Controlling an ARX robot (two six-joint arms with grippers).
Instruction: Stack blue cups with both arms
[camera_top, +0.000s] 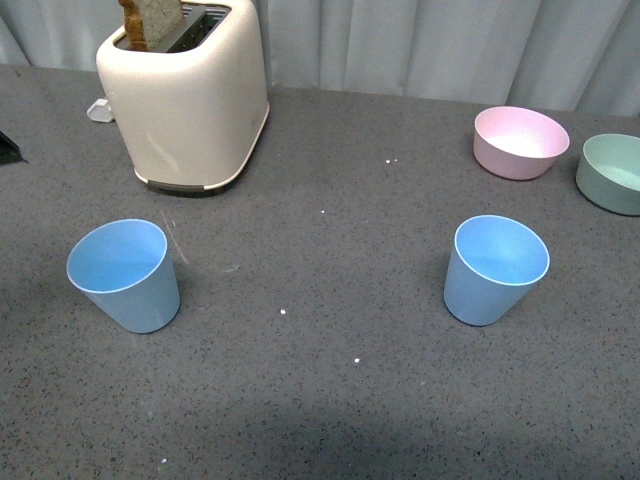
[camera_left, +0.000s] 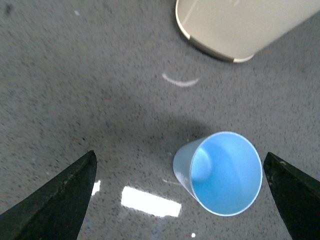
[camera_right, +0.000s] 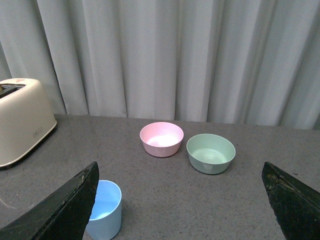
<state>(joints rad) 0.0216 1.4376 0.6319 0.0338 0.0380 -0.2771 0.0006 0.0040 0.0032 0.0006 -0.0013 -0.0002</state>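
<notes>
Two light blue cups stand upright and apart on the grey table: one at the left (camera_top: 124, 274), one at the right (camera_top: 494, 268). Only the tip of my left gripper shows in the front view, at the left edge. In the left wrist view my left gripper (camera_left: 182, 200) is open above the table, and the left cup (camera_left: 220, 172) lies between its fingers, nearer one of them, untouched. In the right wrist view my right gripper (camera_right: 180, 200) is open and empty, and the right cup (camera_right: 104, 210) stands beside one finger (camera_right: 65, 210).
A cream toaster (camera_top: 185, 95) with a slice of bread in it stands at the back left. A pink bowl (camera_top: 520, 141) and a green bowl (camera_top: 612, 172) stand at the back right. A pale curtain hangs behind the table.
</notes>
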